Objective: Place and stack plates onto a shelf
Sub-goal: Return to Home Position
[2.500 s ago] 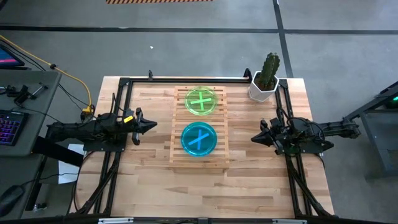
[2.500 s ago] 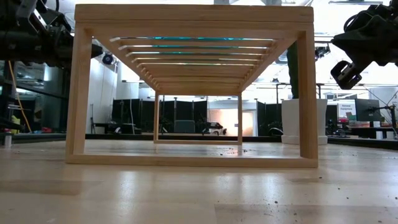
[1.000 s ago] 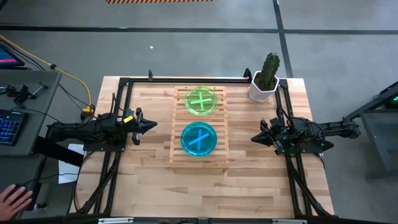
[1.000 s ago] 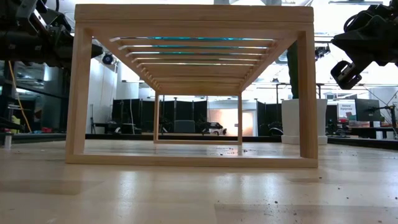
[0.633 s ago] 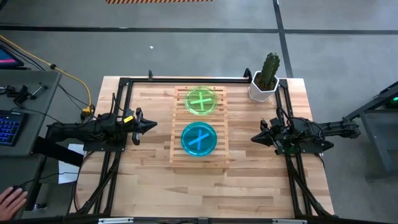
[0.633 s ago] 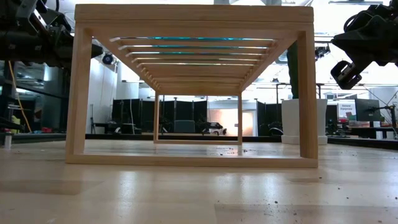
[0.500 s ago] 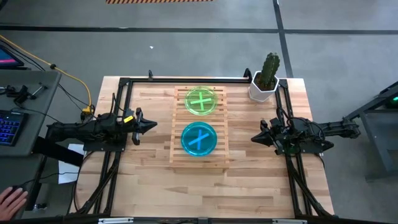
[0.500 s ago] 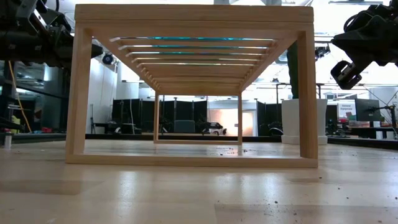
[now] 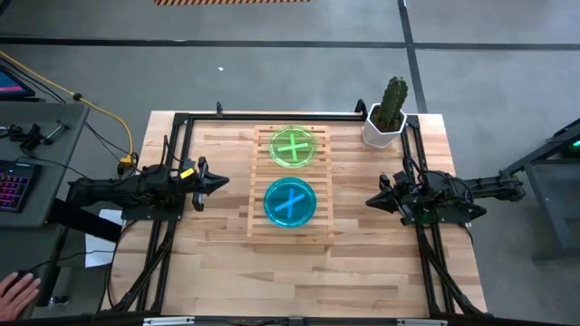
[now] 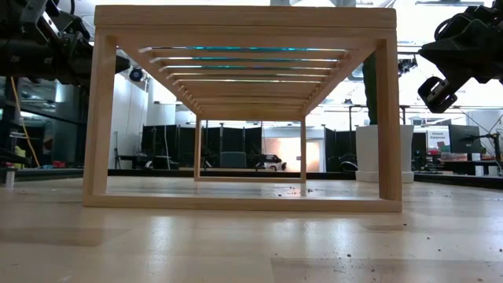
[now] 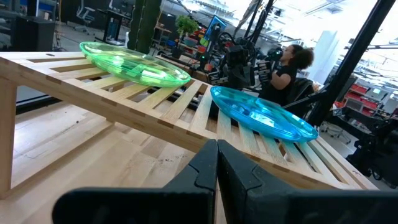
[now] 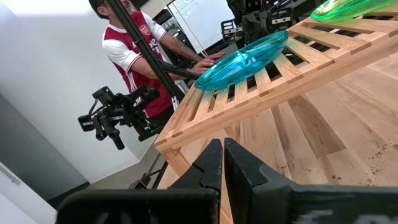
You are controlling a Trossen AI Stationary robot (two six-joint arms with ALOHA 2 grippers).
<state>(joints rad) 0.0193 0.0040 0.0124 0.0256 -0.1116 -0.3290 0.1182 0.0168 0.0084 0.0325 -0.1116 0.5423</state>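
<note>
The light-wood slatted shelf [image 9: 290, 186] stands mid-table on its legs [image 10: 98, 118]. On its far half lies lime green plate ware [image 9: 294, 147], on its near half cyan blue [image 9: 290, 201]. Each shows two bright stripes crossing; I cannot tell how many plates are stacked in each. Both also show in the left wrist view, green [image 11: 134, 62] and blue [image 11: 264, 115]. My left gripper [image 9: 222, 181] hovers shut left of the shelf, pointing at it. My right gripper [image 9: 372, 201] hovers shut right of the shelf. Neither touches anything.
A cactus in a white pot [image 9: 385, 118] stands at the far right corner. Black frame rails [image 9: 172, 145] run along the table's left, far and right sides. A person's hand [image 9: 14, 290] rests off the table, near left. People [image 12: 134, 43] stand beyond the table.
</note>
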